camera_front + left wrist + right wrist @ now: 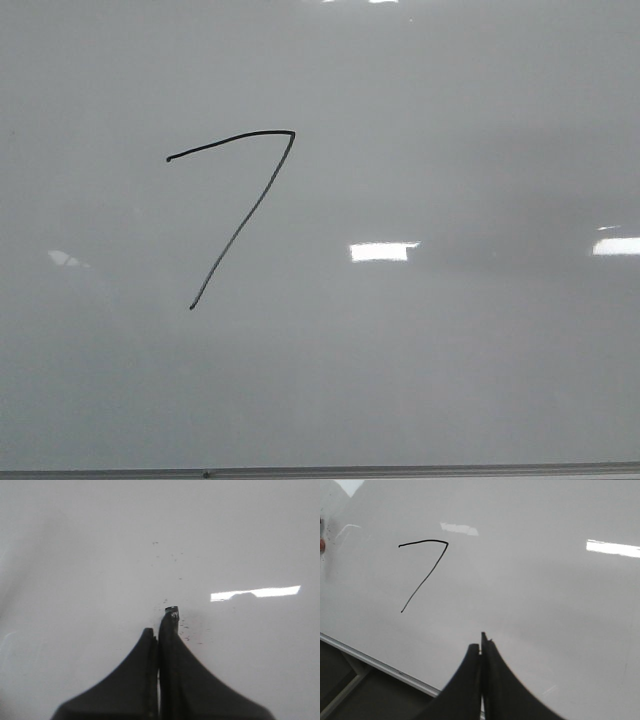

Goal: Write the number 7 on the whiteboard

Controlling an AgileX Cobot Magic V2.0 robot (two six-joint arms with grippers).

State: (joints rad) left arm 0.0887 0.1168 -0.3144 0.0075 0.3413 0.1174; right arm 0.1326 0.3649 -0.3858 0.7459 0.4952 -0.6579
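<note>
Sitting left of centre on the whiteboard (480, 380), the 7 (240, 215) slanted down-left, complete, well apart from the clenched right gripper (482, 642), while the clenched left gripper (159, 632) perhaps pinched a small dark tip.

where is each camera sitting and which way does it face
Front: faces forward over the whiteboard, seeing the number 7; no robot parts show.
Left wrist: on the left arm, above bare board with ink specks; left gripper shut.
Right wrist: on the right arm, seeing the 7 and board edge; right gripper shut.
Front and right wrist share the 7.
</note>
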